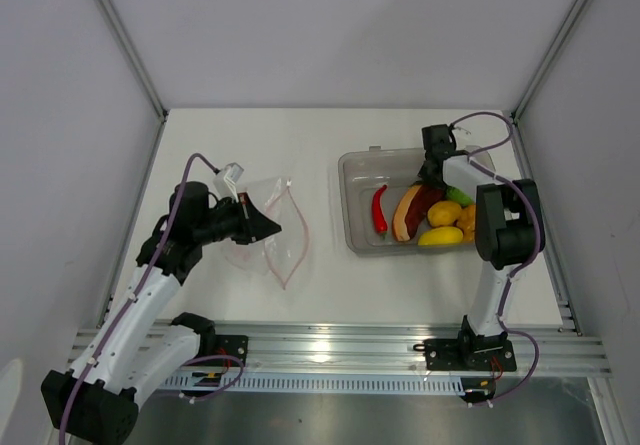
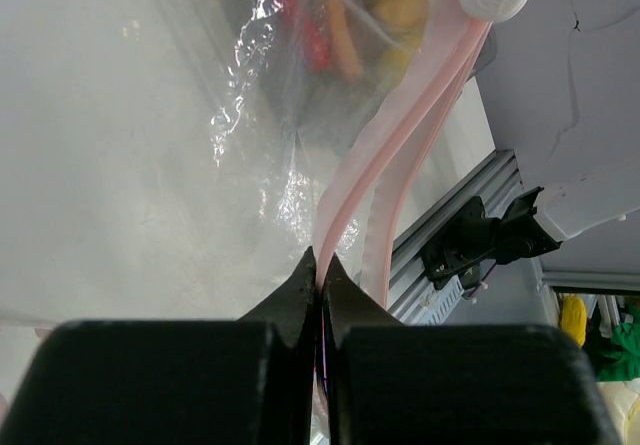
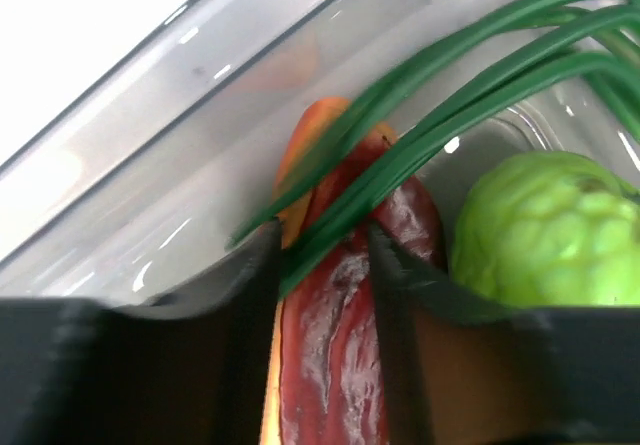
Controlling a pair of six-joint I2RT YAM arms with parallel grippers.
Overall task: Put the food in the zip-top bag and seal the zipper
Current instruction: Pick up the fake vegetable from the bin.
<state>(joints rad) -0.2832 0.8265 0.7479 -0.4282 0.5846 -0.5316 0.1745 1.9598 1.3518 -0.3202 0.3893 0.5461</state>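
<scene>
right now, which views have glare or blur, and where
Top external: sharp and evenly lit, with one small glint on the rail. Left wrist: white glare on the bag creases, and the food behind it is blurred. Right wrist: washed-out white at top left, near fingers soft, scallion fairly sharp.

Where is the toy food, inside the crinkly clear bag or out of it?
Out of it. The toy food all lies in the grey see-through bin; the clear bag, pinched by the left gripper, looks empty.
</scene>
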